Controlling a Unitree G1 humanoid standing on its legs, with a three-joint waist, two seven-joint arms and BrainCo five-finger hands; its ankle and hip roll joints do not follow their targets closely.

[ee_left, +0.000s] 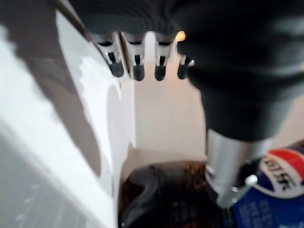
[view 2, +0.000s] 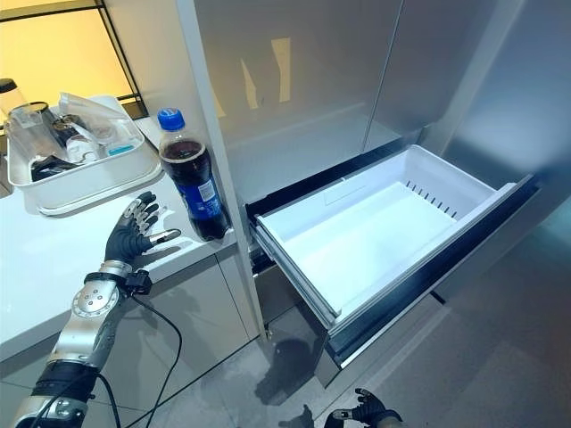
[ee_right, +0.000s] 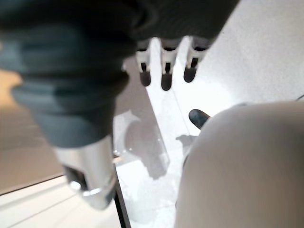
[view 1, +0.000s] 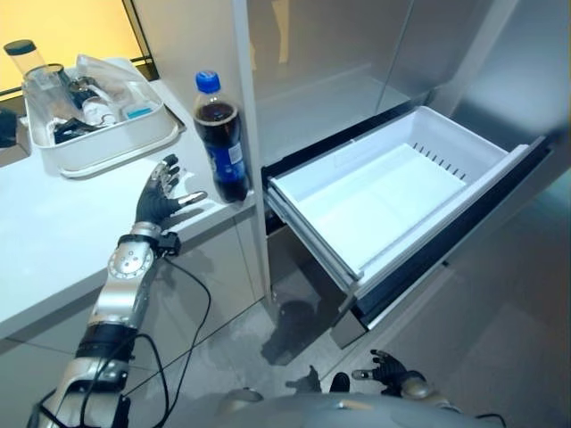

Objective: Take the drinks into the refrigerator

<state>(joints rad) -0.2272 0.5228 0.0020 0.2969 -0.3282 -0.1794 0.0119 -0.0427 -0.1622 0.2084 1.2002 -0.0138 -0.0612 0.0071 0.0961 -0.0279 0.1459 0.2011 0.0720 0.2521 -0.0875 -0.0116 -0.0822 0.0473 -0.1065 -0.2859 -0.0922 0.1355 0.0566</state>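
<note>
A cola bottle [view 1: 221, 138] with a blue cap and blue label stands upright on the white counter [view 1: 53, 241], close to its right edge. My left hand [view 1: 159, 198] hovers over the counter just left of the bottle, open, thumb reaching toward the bottle's base without holding it. In the left wrist view the dark bottle [ee_left: 166, 194] lies past the thumb [ee_left: 232, 166]. To the right, the refrigerator's white drawer [view 1: 393, 192] is pulled out and holds nothing. My right hand [view 1: 388, 367] hangs low near the floor, fingers relaxed.
A white tray [view 1: 103, 134] with a clear jug and small items sits at the back left of the counter. The tall grey refrigerator doors [view 2: 294, 80] rise behind the drawer. The pulled-out drawer juts into the floor space at right.
</note>
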